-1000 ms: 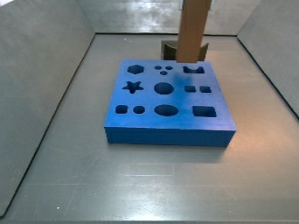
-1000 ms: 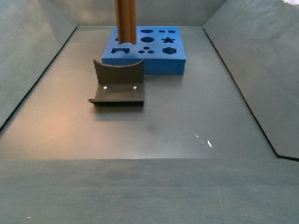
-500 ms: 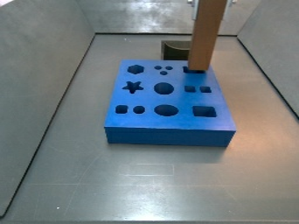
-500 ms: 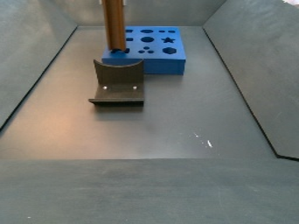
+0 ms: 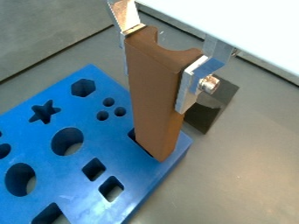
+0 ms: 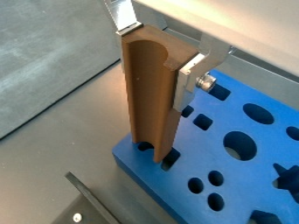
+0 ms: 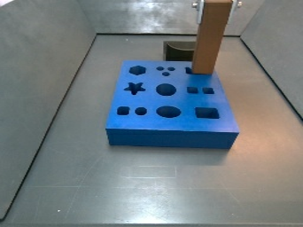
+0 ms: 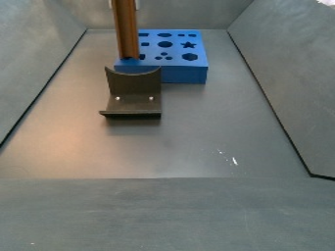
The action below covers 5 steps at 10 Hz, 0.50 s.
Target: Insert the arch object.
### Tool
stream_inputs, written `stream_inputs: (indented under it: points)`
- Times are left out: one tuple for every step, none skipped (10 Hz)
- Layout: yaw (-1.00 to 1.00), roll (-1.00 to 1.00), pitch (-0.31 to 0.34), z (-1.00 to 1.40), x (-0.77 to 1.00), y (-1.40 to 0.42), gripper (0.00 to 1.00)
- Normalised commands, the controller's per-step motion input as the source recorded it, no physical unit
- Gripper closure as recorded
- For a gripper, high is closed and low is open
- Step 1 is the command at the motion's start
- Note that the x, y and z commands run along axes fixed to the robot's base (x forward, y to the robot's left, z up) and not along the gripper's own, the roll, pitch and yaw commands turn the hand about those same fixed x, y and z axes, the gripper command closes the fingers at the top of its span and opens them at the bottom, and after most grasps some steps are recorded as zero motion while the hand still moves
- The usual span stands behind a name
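The grey surface (image 7: pixel 71 177) carries the blue board (image 7: pixel 166 124), with the fixture (image 8: pixel 131 98) just beside it. The arch object (image 5: pixel 152 96), a tall brown piece with a concave groove along one face, is held upright. The tool (image 5: pixel 162 52) is clamped on its upper part, directly above the board. Its long axis is vertical, and its lower end is only partly over the arch-shaped hole (image 6: pixel 166 157) at the board's corner. A sideways shift before the descent is judged to be needed.
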Motion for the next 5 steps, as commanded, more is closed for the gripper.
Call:
stream_inputs:
  points:
    - [0.15,-0.11,-0.049,-0.13,-0.28,0.02,1.00]
    - [0.13,-0.09,-0.036,-0.15,-0.27,0.03,1.00]
    - [0.12,-0.05,-0.029,-0.17,-0.27,0.00,1.00]
    - [0.12,-0.04,-0.027,-0.18,-0.18,0.00,1.00]
    - [0.07,-0.02,-0.010,-0.20,0.00,0.00,1.00]
